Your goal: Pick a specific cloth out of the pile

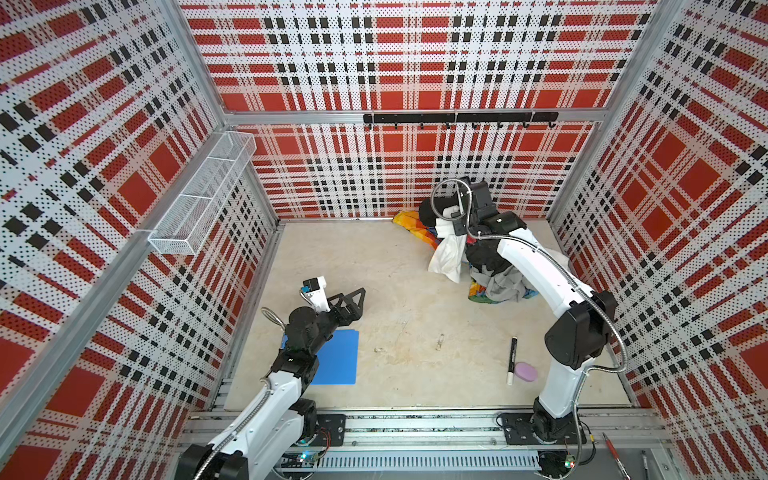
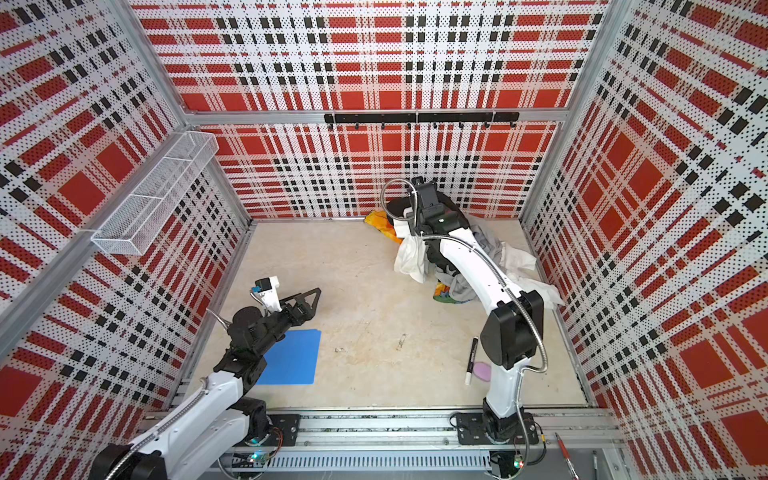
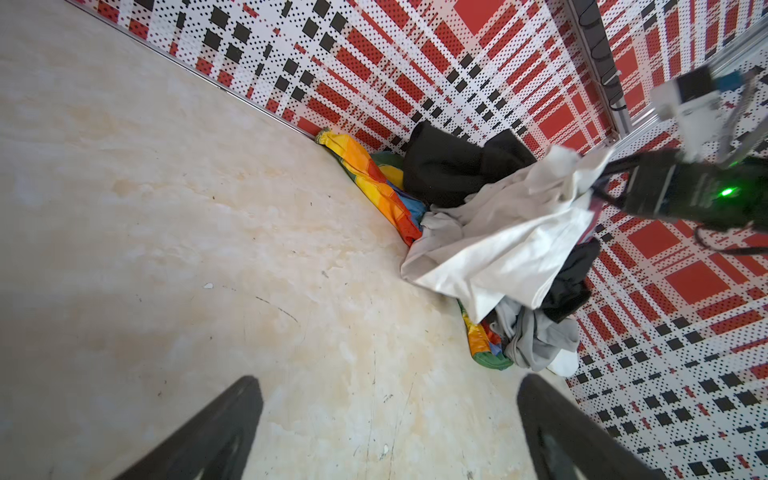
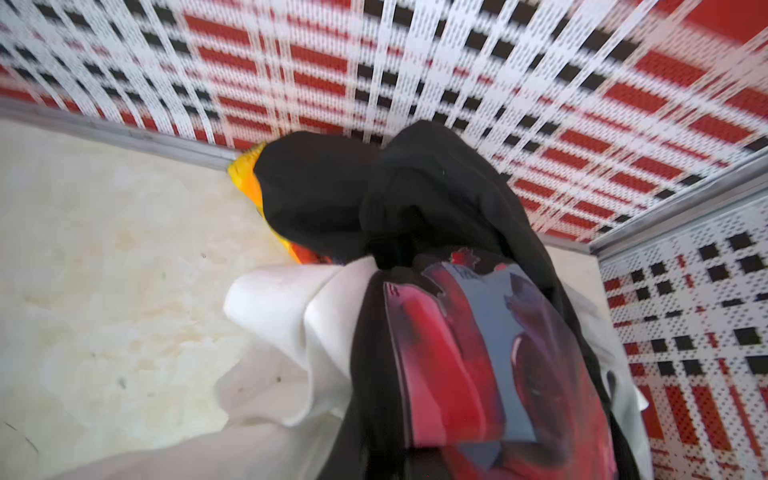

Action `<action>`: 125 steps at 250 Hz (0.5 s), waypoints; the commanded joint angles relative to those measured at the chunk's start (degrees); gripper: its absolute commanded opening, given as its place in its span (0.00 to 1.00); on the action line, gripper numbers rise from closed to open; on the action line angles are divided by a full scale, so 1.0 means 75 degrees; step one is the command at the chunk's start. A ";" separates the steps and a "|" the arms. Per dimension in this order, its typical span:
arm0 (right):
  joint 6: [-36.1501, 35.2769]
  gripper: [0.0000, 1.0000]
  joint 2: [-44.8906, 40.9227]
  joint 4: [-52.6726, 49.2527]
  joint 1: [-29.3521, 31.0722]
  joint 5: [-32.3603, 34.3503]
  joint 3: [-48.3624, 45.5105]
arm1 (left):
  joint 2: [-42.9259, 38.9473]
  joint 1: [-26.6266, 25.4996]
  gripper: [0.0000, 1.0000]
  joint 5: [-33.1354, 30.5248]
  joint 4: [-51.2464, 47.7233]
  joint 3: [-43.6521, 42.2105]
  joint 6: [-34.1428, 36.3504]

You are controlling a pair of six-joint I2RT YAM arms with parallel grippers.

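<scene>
My right jaws are pressed together on a bunched fold of the cloth [image 3: 511,249]. Only the left wrist view shows this: the white fabric rises in a peak to them above the pile [image 3: 536,336], and its lower part drapes onto the surface [image 3: 166,208]. In both top views my right arm [image 1: 536,266] covers that grip, and there the cloth hangs beside the wrist on the pile's left side, near the back wall. A top view shows more white fabric [image 2: 519,259] beyond that arm — whether it is the same garment I cannot tell. My right wrist view is blurred and filled by a black garment with a red print [image 4: 457,353], with white beside it. My left jaws stand spread wide and empty, low over the surface near the blue mat [image 1: 336,361] — well apart from the pile.
</scene>
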 commanded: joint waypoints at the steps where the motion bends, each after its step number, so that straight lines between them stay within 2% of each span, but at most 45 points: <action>1: 0.0135 0.00 0.0281 0.0722 0.0037 0.0167 -0.1201 | -0.0132 -0.0007 0.99 -0.0083 0.0194 -0.0068 0.0008; 30: 0.0272 0.05 0.0280 0.0951 0.0038 -0.0112 -0.1935 | 0.0025 0.0005 0.99 -0.0050 0.0189 0.0028 0.0057; 76: 0.0287 0.37 -0.0078 0.1196 0.0061 -0.1227 -0.2230 | 0.0553 -0.0141 0.99 0.0040 0.0428 0.0158 -0.0012; 125: 0.0491 0.57 -0.0746 0.1495 0.0061 -0.1766 -0.2600 | 0.0938 -0.0771 0.99 -0.0233 0.0457 0.0405 0.0228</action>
